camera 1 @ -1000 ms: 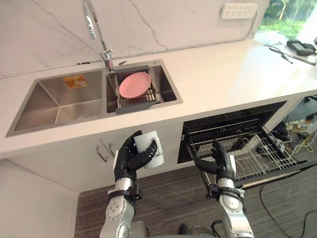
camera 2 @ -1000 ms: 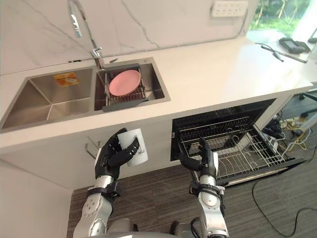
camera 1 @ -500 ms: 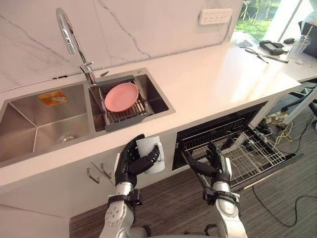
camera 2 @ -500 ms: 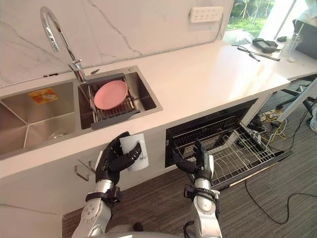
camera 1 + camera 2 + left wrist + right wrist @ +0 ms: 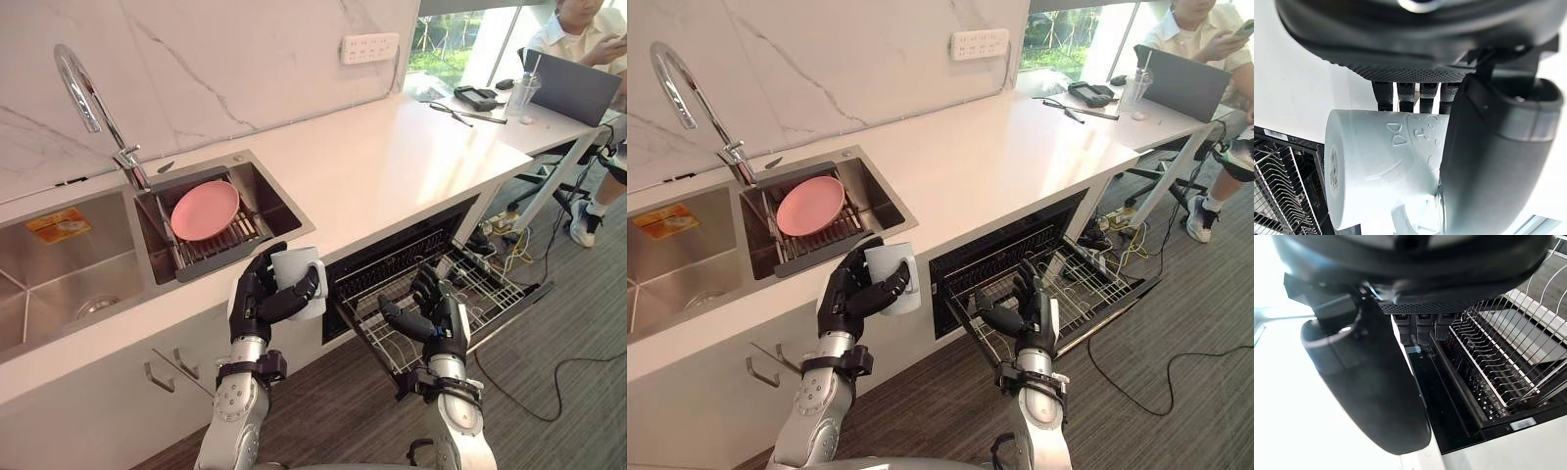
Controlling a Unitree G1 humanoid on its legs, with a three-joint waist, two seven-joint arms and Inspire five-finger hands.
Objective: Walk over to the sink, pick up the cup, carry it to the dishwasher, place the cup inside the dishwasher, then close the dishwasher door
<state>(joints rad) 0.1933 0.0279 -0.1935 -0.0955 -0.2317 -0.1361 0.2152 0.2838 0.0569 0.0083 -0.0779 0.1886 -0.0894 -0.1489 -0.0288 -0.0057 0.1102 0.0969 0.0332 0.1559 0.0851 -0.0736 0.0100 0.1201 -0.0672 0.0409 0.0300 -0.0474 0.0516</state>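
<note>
At the left, the sink (image 5: 59,284) has a pink plate (image 5: 204,209) in it. The left hand (image 5: 253,302) is wrapped round the white cup (image 5: 300,266), held out in front of the table (image 5: 392,157) edge. To load it well, I'd carry it right and lower it upright over the pulled-out dishwasher rack (image 5: 480,289). The right hand (image 5: 441,318) hovers there, loosely spread and empty. The left wrist view brings out raised marks on the cup that are too small to tell from the eye views.

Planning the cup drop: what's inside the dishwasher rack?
The pulled-out rack shows bare wire tines, with no dishes that I can make out. The right hand covers its near corner, and the dark cavity behind it can't be read.
</note>
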